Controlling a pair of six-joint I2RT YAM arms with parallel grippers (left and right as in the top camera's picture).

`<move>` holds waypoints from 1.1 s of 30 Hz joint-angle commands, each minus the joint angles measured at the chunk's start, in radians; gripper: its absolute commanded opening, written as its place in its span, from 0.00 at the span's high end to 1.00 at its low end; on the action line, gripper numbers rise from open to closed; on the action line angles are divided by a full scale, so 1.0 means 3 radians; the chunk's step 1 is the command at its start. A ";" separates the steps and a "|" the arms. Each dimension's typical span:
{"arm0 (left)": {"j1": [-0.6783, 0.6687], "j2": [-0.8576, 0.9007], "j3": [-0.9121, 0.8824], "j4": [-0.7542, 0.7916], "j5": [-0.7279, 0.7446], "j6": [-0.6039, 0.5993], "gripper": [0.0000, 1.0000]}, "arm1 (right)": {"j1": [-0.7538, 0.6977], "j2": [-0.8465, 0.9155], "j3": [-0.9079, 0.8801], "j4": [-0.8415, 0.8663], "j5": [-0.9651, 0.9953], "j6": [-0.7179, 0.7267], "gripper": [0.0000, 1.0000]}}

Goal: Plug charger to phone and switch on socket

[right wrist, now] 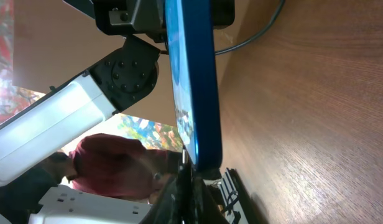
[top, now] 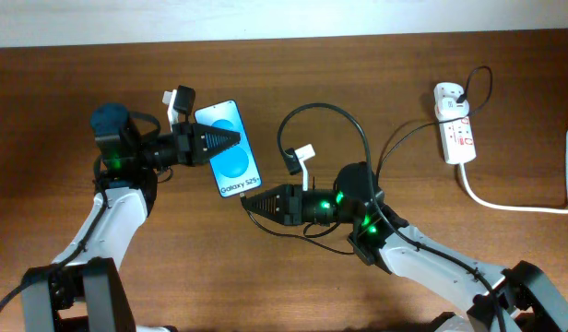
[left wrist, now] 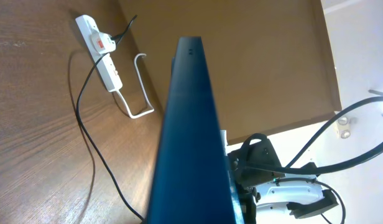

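The left gripper (top: 233,139) clamps across the slim blue-screened smartphone with black edges (top: 230,152); print near the screen's lower end reads "Galaxy S25+". From the left wrist camera the phone (left wrist: 188,137) shows edge-on as a dark blue slab straight ahead of the fingers, blocking the middle of the view. At the phone's lower short edge the right gripper (top: 250,199) is clenched on the plug end of the long thin black charger cable (top: 406,136), its tips against that edge. Whether the plug sits in the port I cannot tell. The right wrist view shows the blue glass (right wrist: 194,87) rising from the dark fingers. Behind the right gripper the cable trails over the brown wooden table (top: 81,55) to a white adapter (top: 447,93). The adapter sits in the small white power strip with red marks (top: 455,129), well apart from both tools. A thick white cord (top: 505,205) curves away from the strip's other end.
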 commanded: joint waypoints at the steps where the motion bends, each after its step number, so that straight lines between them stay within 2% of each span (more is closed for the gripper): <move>1: -0.0006 -0.0028 -0.0004 0.0010 0.0064 0.0028 1.00 | 0.0017 -0.0013 0.0050 -0.0066 -0.0017 0.0004 0.96; 13: -0.0006 -0.0028 -0.0004 0.0010 0.0064 0.0029 1.00 | 0.0015 -0.0013 0.0050 -0.0036 0.0014 0.0001 0.96; 26: -0.0006 -0.0028 -0.0004 0.0009 0.0080 0.0028 1.00 | 0.0017 -0.0013 0.0050 -0.0036 0.0402 0.0003 0.96; 33: -0.0006 -0.0028 -0.0004 0.0013 0.0264 0.0031 1.00 | 0.0017 -0.0014 0.0050 0.0112 0.0347 -0.0075 0.96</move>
